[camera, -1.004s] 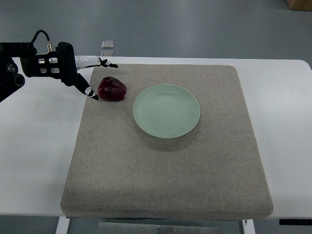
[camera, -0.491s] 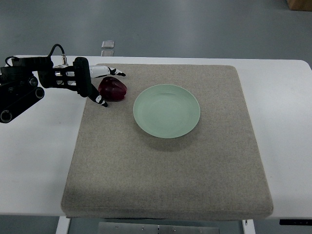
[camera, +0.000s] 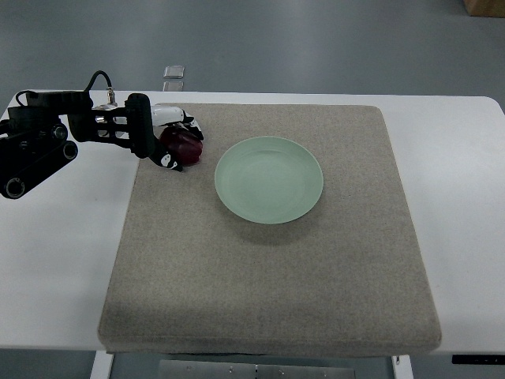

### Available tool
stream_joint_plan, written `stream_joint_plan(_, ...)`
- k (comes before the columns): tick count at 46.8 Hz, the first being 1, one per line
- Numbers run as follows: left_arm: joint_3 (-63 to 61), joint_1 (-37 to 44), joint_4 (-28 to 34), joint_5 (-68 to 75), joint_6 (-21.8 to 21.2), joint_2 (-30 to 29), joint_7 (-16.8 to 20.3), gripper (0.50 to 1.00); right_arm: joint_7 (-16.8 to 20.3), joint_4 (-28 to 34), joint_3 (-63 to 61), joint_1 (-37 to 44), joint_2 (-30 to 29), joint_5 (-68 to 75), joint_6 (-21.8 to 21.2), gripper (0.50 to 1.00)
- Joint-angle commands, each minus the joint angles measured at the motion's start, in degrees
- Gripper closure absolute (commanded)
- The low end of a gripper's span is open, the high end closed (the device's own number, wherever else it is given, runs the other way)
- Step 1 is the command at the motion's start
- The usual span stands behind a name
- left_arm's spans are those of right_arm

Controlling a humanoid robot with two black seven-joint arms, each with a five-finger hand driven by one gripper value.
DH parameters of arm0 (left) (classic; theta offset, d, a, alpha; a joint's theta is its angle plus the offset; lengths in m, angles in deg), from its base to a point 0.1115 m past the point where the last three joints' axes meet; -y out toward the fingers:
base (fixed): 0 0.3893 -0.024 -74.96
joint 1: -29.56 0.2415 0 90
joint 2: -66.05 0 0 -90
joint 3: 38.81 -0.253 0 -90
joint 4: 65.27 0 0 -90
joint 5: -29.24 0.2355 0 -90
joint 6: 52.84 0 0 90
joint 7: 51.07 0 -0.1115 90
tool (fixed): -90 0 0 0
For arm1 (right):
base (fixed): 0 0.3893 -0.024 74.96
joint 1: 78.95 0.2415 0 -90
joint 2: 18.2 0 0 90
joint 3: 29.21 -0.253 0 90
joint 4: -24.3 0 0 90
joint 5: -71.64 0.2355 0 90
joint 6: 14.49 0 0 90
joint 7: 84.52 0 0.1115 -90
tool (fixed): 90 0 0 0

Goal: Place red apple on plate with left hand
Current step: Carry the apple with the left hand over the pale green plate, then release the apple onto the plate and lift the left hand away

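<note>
one arm is in view, the left one, coming in from the left edge over the white table and reaching rightward to the far left corner of the grey mat. its left hand is closed around the red apple: white-and-black fingers curl over the far side of the fruit, and another digit presses against its near left side, so the apple sits pinched between them. only the right part of the apple shows, dark red, the rest hidden behind the hand. whether the apple is resting on the mat or lifted just clear of it cannot be told from this steep angle. the apple lies on the mat's far left area, just beside the pale green plate and to its left, with a narrow strip of mat between them; they do not touch. the plate sits flat on the mat, toward the far half and centred from left to right. a black cable loops up from the wrist of the arm. beyond the table's far edge, a small clear object lies on the grey floor.
</note>
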Motion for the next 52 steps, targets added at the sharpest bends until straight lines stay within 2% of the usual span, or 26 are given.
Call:
stream_joint_plan(1,0.01,-0.36,0.01,0.04,0.13,-0.38,-0.01,1.0,-0.07,0.0,0.0,0.0,0.0,0.0,0.0,0.57)
stream_joint_plan(15,0.36,-3.17,-0.95,-0.75,1.27,-1.88,0.08,1.0,0.01,0.0,0.0,0.0,0.0,0.0,0.0,0.572)
stream_joint_plan(25,0.36,-5.19,-6.75,-1.02,3.12,-0.82,0.08,1.0,0.01,0.0,0.0,0.0,0.0,0.0,0.0,0.572)
stream_joint_plan(36,-1.83,-4.05,-8.16,-0.14,2.68,5.5,-0.18,1.0,0.01,0.0,0.0,0.0,0.0,0.0,0.0,0.572)
stream_joint_plan(50,-4.12,-4.49,-7.28,-0.84,1.89,9.64,-0.62,1.0,0.01,0.0,0.0,0.0,0.0,0.0,0.0,0.572)
stream_joint_plan(51,-4.03,-4.4,-7.11,-0.84,1.8,9.64,-0.62,0.997,0.01,0.0,0.0,0.0,0.0,0.0,0.0,0.572)
stream_joint_plan(52,-4.03,-4.4,-7.02,-0.93,1.71,9.73,-0.62,0.969,0.01,0.0,0.0,0.0,0.0,0.0,0.0,0.572)
